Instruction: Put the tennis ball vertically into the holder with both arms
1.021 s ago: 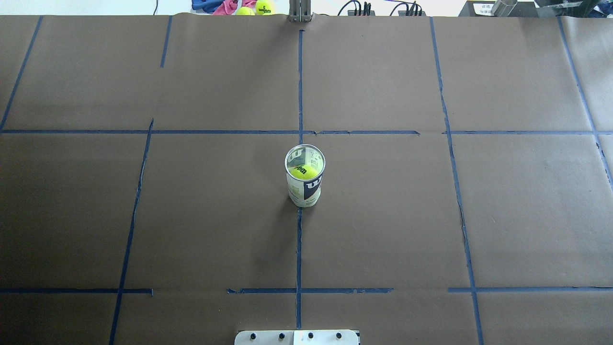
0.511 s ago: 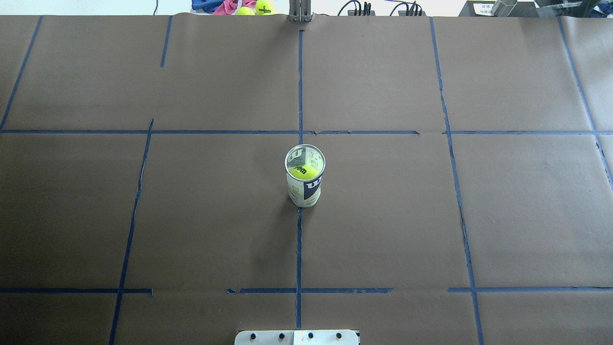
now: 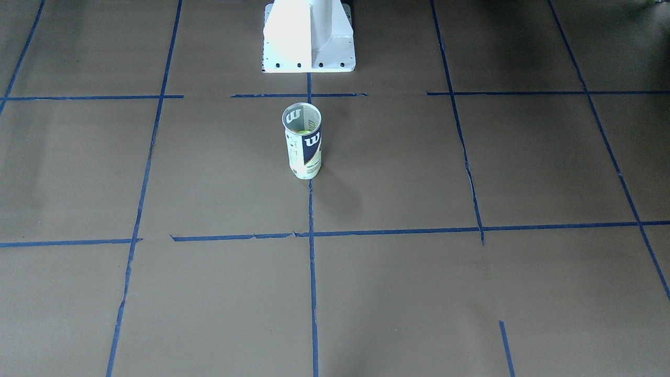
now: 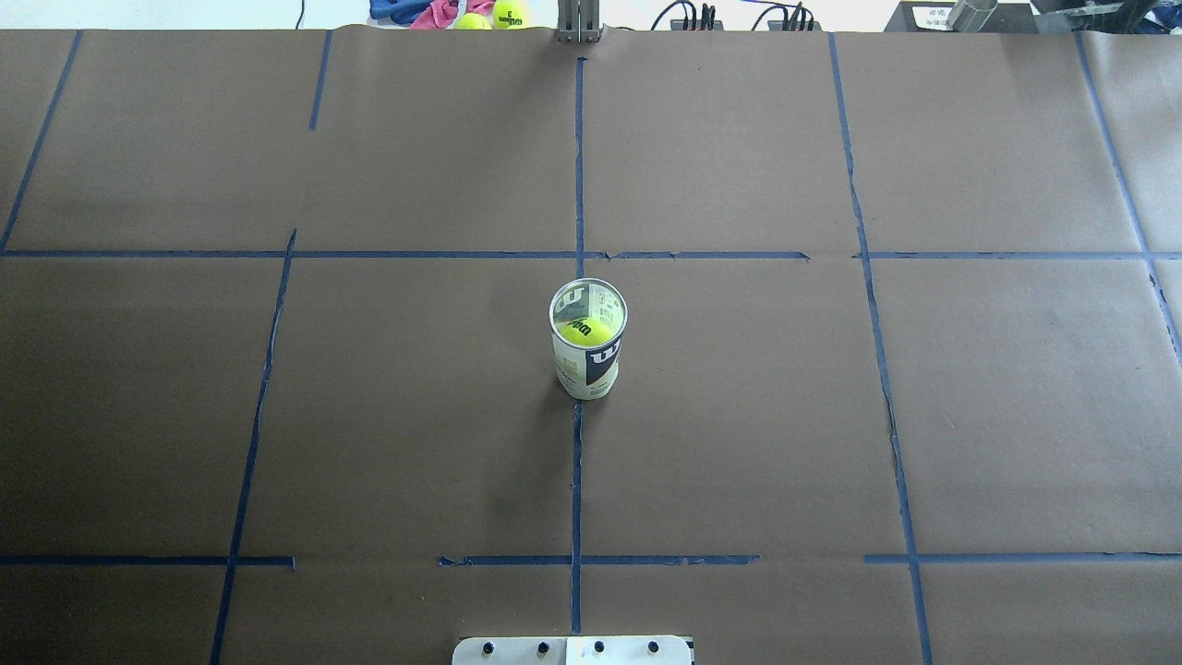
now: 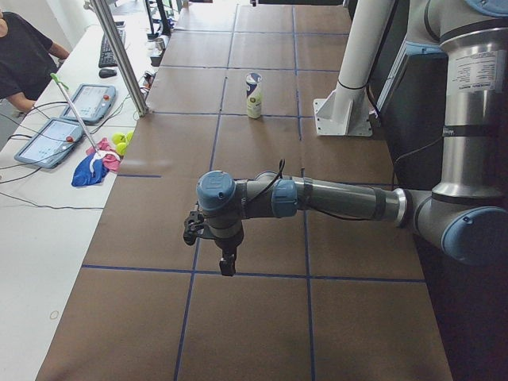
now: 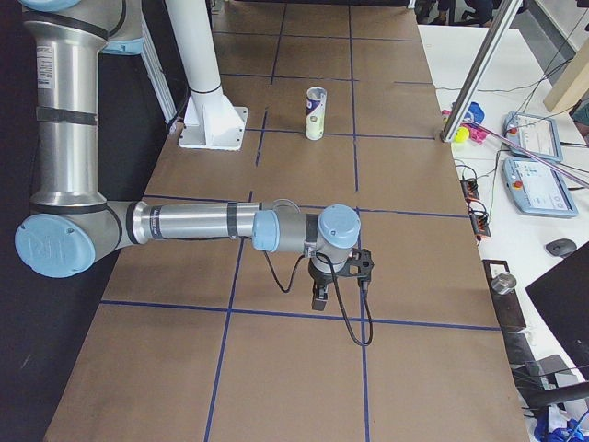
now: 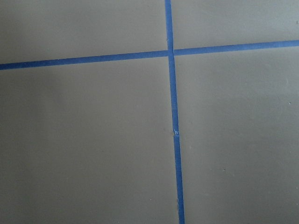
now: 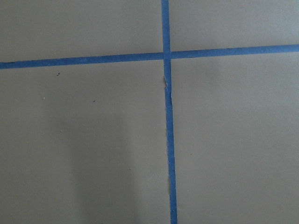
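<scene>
Tennis ball, bright yellow-green and fuzzy, sits low inside the holder, a clear plastic can with a white and navy label. The can stands upright near the middle of the table, on a blue tape line. I judge the insertion done. Both arms are well apart from the can. The left gripper hangs over bare brown paper toward the table's left end, and the right gripper does the same toward the right end. Each shows only in a side view, so I cannot tell how far either pincer is open. The wrist views show only paper and tape. I expect the ball to be light and springy, its felt easy to grip. The can looks thin, light and slick, likely to tip or dent under a hard squeeze. If I had to hold it, I would take the labelled wall at mid-height, from opposite sides, gently.
</scene>
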{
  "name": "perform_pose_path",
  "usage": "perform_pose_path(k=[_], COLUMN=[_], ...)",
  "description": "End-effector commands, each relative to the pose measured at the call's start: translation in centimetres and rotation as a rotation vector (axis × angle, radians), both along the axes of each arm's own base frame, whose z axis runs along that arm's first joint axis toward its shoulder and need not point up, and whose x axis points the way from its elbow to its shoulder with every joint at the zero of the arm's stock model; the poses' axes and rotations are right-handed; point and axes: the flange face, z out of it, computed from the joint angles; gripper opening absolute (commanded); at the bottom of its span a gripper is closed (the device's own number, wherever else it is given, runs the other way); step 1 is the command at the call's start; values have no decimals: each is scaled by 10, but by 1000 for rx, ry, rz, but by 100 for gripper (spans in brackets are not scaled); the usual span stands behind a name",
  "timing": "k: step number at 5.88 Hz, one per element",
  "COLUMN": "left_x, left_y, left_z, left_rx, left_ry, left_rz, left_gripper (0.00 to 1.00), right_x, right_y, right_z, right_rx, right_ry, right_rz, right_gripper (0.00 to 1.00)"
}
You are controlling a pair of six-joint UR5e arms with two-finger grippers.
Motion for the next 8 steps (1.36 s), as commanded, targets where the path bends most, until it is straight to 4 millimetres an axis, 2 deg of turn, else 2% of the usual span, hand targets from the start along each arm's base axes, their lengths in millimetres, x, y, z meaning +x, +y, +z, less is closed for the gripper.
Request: perform_pose_path(k=[1,4,6,8], left_x=[0,-1,-2,-2], left_y=[-2,5,3,3], left_z=[1,4,-4,-13], left_rx=[-9,-76,-55,-40], left_ry=[1,0,-4,-4], left_rz=[-7,-41,-39,-39], left_gripper=[100,100,100,100], right_x=[0,0,0,1], right_y=[-2,-7,-6,-1], right_z=[-5,-11,-5,-14], right_rx=[12,16,14,34], right_ry=[-2,-10,-4,-1], right_rz=[-2,6,-1,-4], right_gripper=[100,100,100,100])
